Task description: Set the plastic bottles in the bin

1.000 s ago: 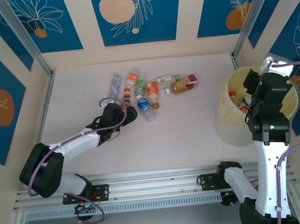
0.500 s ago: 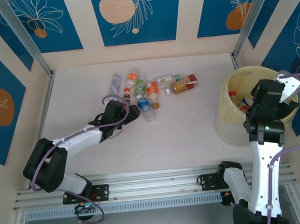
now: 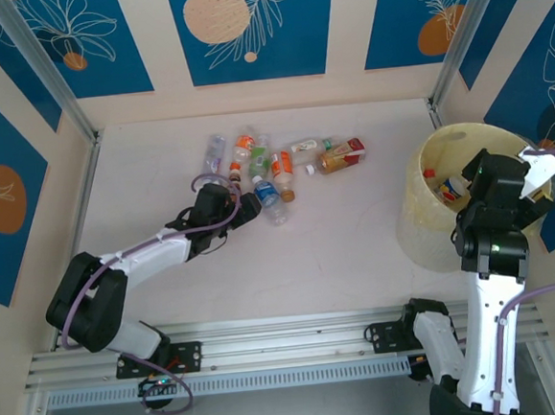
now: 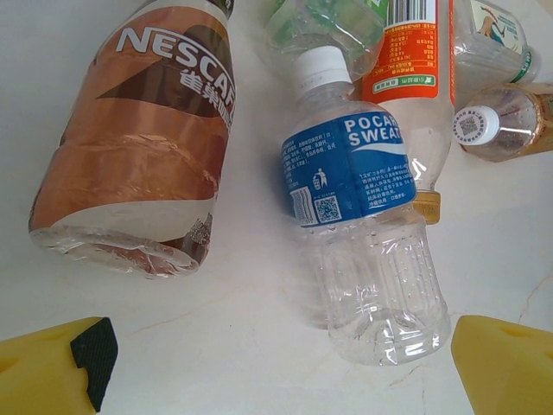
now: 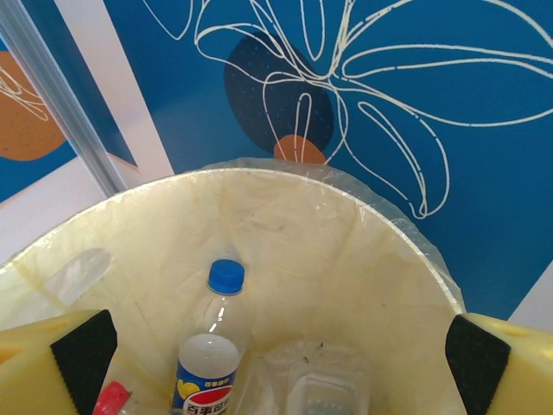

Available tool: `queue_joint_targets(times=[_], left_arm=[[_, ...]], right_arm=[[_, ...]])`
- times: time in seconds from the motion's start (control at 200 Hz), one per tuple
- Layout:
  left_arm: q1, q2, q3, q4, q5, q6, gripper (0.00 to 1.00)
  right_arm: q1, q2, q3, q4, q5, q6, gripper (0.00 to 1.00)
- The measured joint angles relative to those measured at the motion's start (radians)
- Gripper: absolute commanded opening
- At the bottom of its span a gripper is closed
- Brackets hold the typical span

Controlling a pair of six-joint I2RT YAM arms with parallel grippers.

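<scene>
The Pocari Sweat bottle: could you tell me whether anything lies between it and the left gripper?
Nothing visible does; only bare table separates the open left gripper from the Pocari Sweat bottle.

Clear, glossy plastic bottles (image 4: 371,259); smooth, matt translucent plastic bin (image 5: 285,233).
</scene>
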Motion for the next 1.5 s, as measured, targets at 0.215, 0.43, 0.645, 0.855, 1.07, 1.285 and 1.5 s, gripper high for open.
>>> queue_joint_targets(times=[0.215,0.43,0.645,0.855,1.07,1.285,1.5], left_arm=[[0.001,0.014,0.008,-0.007,0.007,0.0,1.0],[0.003,0.014,0.017,-0.03,0.007,0.023,1.0],[0.025,0.018,0.096,-0.124,-0.008,0.106,1.0],[0.043,0.09,0.215,-0.236,-0.046,0.205,1.0],[0.065,0.219,0.305,-0.333,-0.094,0.325,1.0],[0.09,0.309,0.37,-0.377,-0.113,0.43,0.91],[0.091,0.375,0.395,-0.374,-0.066,0.481,0.78]], right_arm=[[0.0,-0.017,-0.013,0.023,-0.108,-0.003,1.0],[0.0,-0.04,-0.035,0.068,-0.253,-0.012,1.0],[0.0,-0.064,-0.063,0.13,-0.46,-0.029,0.98],[0.002,-0.088,-0.077,0.182,-0.661,-0.031,0.97],[0.011,-0.094,-0.077,0.204,-0.762,-0.03,0.96],[0.014,-0.094,-0.077,0.204,-0.798,-0.024,0.96],[0.022,-0.092,-0.076,0.204,-0.869,-0.012,0.96]])
